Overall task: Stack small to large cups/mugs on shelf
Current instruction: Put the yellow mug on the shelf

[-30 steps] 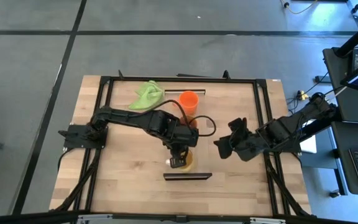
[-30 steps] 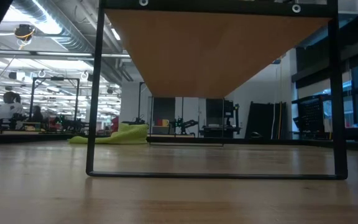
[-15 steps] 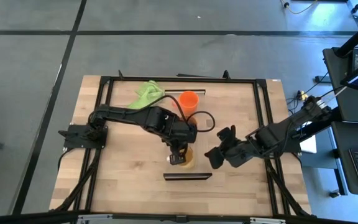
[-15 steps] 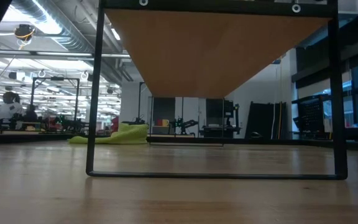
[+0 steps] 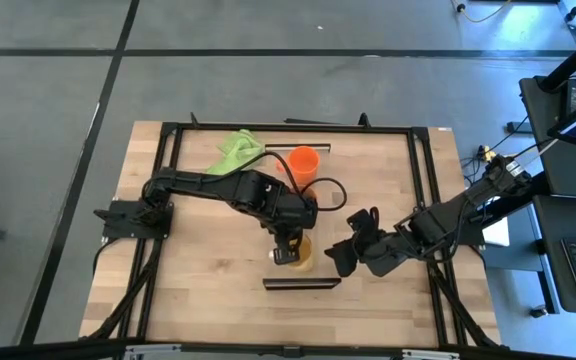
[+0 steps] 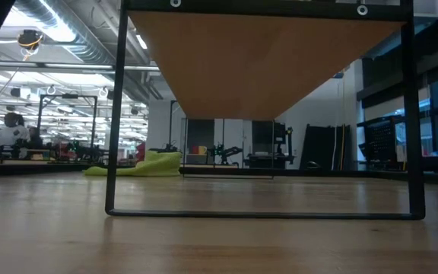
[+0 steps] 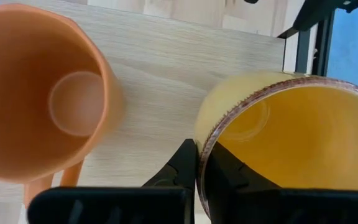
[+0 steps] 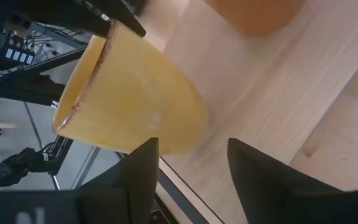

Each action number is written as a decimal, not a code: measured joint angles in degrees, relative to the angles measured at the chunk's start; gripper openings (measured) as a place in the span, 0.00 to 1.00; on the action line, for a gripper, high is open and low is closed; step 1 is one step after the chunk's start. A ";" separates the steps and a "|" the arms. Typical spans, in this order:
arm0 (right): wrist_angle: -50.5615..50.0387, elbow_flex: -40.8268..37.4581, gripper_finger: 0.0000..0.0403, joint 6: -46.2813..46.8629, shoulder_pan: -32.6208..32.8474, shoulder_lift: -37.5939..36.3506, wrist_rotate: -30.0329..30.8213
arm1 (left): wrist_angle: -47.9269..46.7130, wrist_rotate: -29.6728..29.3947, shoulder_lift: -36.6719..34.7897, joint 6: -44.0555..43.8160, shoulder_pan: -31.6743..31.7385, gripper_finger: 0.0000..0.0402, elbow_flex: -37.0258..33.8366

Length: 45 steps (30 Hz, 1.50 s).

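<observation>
The yellow-orange mug (image 5: 306, 258) (image 7: 284, 143) (image 8: 135, 99) is near the shelf's near end, with my left gripper (image 5: 286, 252) (image 7: 199, 171) shut on it. My right gripper (image 5: 340, 258) (image 8: 194, 180) is open just to the mug's right, fingers toward its lower wall and apart from it. A bright orange mug (image 5: 304, 163) stands upright at the shelf's far end. The left wrist view shows an upright orange mug (image 7: 42, 93) beside the yellow one; whether it is the same mug I cannot tell. The shelf (image 5: 320, 225) (image 7: 148, 93) is a narrow light-wood board; the low view shows its underside (image 6: 265, 61). My left gripper pinches the yellow-orange mug's rim (image 7: 209, 140), one finger (image 7: 225, 174) inside the mug and one (image 7: 182, 165) outside it. The fingers come from above, pointing down. The mug is upright; whether its base rests on the board I cannot tell.
A lime-green cloth (image 5: 236, 152) (image 6: 147, 164) lies on the table at the far left of the shelf. Dark rails close the shelf's near end (image 5: 302, 283) and far end (image 5: 313, 147). A black frame (image 5: 423, 180) borders the table. A cable (image 5: 328, 195) loops over the shelf.
My right gripper has moved toward the table's left and near edges, closing in on the yellow-orange mug from its right, and has stayed open. The left gripper and the mug have stayed in place.
</observation>
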 joint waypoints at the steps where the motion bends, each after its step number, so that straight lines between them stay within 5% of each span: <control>1: -0.02 0.00 0.47 -0.01 0.15 0.01 0.38 | -0.02 -0.02 0.00 0.01 0.00 0.02 0.00; 12: -0.15 0.00 0.02 -1.37 0.12 0.02 1.82 | -0.04 -0.37 0.00 0.07 0.04 0.02 -0.02; 45: -2.16 0.00 0.02 -1.13 0.12 0.04 2.21 | 1.49 0.43 0.79 1.14 0.11 0.09 -0.09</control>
